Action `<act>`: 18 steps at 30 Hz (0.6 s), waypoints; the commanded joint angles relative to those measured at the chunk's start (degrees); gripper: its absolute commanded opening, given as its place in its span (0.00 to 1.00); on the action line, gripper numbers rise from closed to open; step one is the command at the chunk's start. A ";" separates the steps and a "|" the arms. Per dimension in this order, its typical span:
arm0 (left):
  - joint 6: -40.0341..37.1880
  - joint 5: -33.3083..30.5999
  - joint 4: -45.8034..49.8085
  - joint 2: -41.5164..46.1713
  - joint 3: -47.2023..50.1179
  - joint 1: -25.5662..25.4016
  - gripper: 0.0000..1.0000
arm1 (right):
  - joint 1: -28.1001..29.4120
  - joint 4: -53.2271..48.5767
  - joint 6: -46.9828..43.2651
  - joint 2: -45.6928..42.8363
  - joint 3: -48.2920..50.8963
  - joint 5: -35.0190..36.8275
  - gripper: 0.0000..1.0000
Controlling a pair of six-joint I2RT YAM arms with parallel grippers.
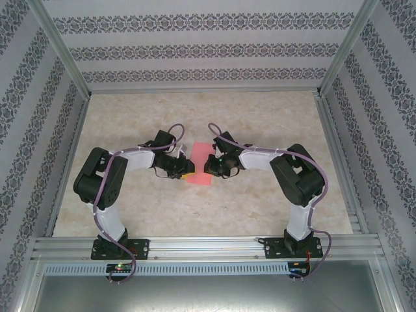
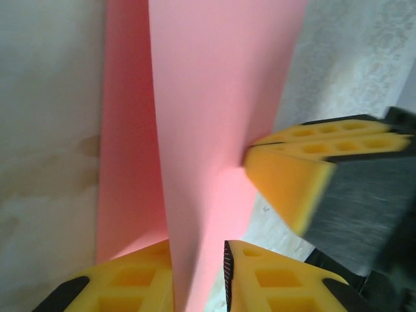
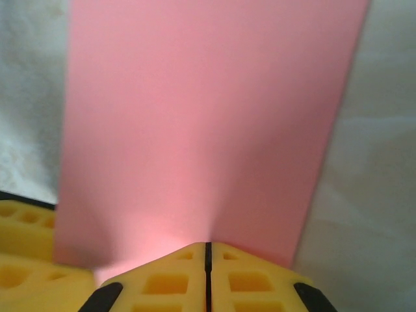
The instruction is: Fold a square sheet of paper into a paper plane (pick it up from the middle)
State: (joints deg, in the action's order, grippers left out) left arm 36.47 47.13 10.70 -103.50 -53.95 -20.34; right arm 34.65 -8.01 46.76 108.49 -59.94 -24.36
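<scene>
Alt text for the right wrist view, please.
The right gripper, yellow fingers shut, pinches the near edge of the salmon-pink square sheet of paper above a pale marbled table. The left gripper's yellow fingers sit at lower left.

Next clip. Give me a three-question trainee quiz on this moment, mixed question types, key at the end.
1. True or false: the right gripper is shut on the square sheet of paper.
2. The sheet is: A, at the table far edge; B, between both grippers mid-table; C, beside an arm's base.
3. What passes between the fingers of the left gripper?
Key: 1 true; 2 B; 3 the square sheet of paper.
</scene>
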 commanded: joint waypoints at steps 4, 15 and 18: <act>1.40 3.76 -4.67 1.56 0.95 -0.98 0.26 | 0.32 -1.49 -0.97 2.24 1.13 1.78 0.09; 5.41 6.61 -11.05 -1.67 -3.25 -2.49 0.40 | 0.13 -0.69 -0.67 2.69 0.22 -0.43 0.09; 6.44 5.95 -11.93 -2.62 -3.48 -2.61 0.46 | -0.23 -0.27 -0.07 2.16 0.41 -1.53 0.12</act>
State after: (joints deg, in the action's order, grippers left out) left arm 41.28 52.29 1.91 -104.77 -56.21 -22.35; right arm 34.61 -7.22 46.59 108.92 -59.83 -25.15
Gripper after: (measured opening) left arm 0.446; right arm 0.113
